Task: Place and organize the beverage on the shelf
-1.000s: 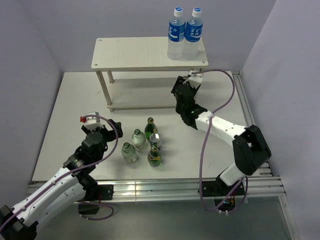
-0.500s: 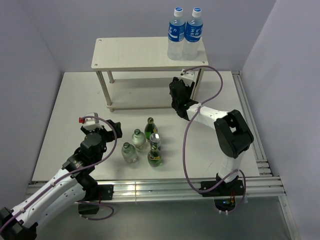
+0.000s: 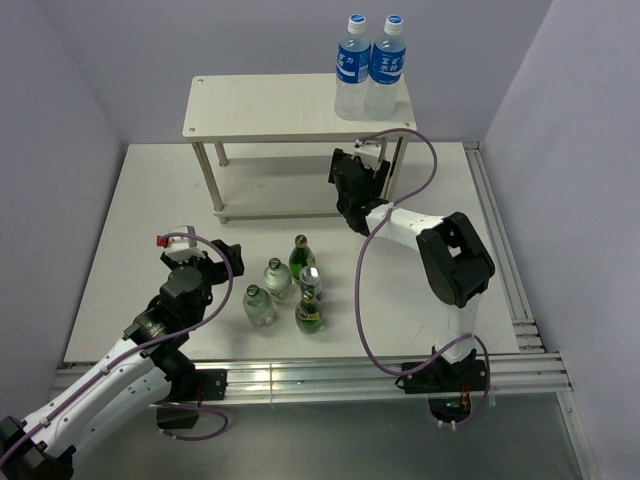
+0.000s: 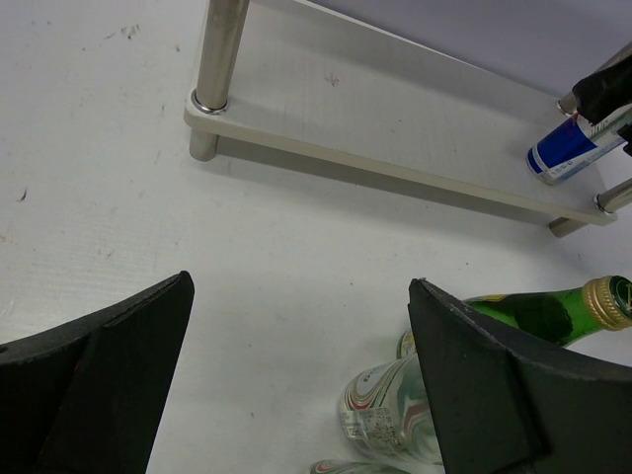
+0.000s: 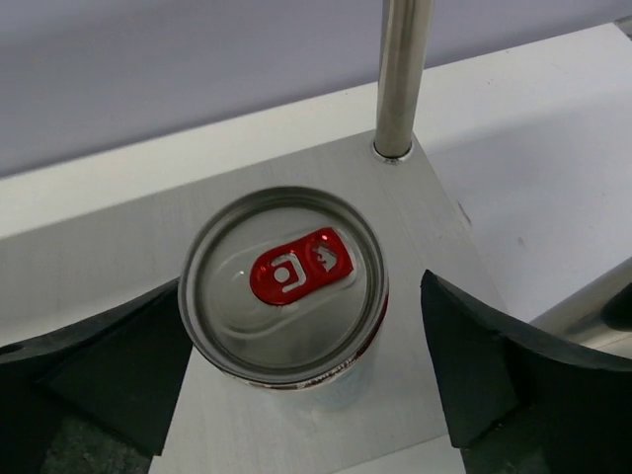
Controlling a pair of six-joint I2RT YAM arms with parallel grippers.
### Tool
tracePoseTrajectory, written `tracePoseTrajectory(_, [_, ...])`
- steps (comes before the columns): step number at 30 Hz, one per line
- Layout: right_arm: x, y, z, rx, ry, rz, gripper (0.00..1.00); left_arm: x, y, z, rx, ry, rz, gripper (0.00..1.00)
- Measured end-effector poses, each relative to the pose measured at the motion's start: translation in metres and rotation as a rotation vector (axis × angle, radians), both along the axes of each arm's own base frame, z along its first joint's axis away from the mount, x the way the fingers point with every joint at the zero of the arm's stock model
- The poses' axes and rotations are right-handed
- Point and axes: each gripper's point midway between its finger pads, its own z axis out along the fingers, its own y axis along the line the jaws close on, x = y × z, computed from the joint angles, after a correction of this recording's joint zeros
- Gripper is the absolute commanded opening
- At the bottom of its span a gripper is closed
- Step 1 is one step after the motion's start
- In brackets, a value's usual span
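A slim can (image 5: 284, 286) with a red tab stands upright on the shelf's lower board (image 5: 99, 267), near its right front leg (image 5: 400, 74). My right gripper (image 5: 304, 296) is open around the can, with a gap showing only on its right side. In the top view it (image 3: 352, 175) reaches under the shelf's top board (image 3: 280, 105). On the table stand two dark-green bottles (image 3: 301, 256) (image 3: 309, 312), two squat clear bottles (image 3: 277, 278) (image 3: 258, 305) and a second can (image 3: 311, 280). My left gripper (image 3: 225, 258) is open and empty just left of them, with a clear bottle (image 4: 390, 405) beside its right finger.
Two tall water bottles (image 3: 352, 65) (image 3: 387, 65) with blue caps stand on the right end of the top board. The shelf's left front leg (image 4: 219, 54) rises from the lower board. Lilac walls close in the table on three sides, and a metal rail (image 3: 300, 375) runs along the near edge.
My right gripper moved left under the shelf with the can, then opened and let it go on the lower board. The left arm has hardly moved.
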Motion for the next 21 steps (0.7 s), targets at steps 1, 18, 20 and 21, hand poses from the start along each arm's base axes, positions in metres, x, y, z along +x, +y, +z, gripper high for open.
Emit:
tracePoseTrajectory(1, [0.001, 0.000, 0.002, 0.000, -0.006, 0.000, 1.00, 0.000, 0.000, 0.000, 0.000, 0.000, 0.000, 0.97])
tracePoseTrajectory(18, [-0.093, 0.012, 0.042, 0.041, -0.076, 0.067, 1.00, 0.000, 0.000, 0.000, 0.000, 0.000, 0.000, 0.97])
tracePoseTrajectory(20, [-0.111, 0.013, 0.049, 0.058, -0.084, 0.070, 1.00, 0.000, 0.000, 0.000, 0.000, 0.000, 0.000, 0.97])
tracePoseTrajectory(21, [-0.120, 0.014, 0.051, 0.070, -0.087, 0.071, 1.00, 0.000, 0.000, 0.000, 0.000, 0.000, 0.000, 0.97])
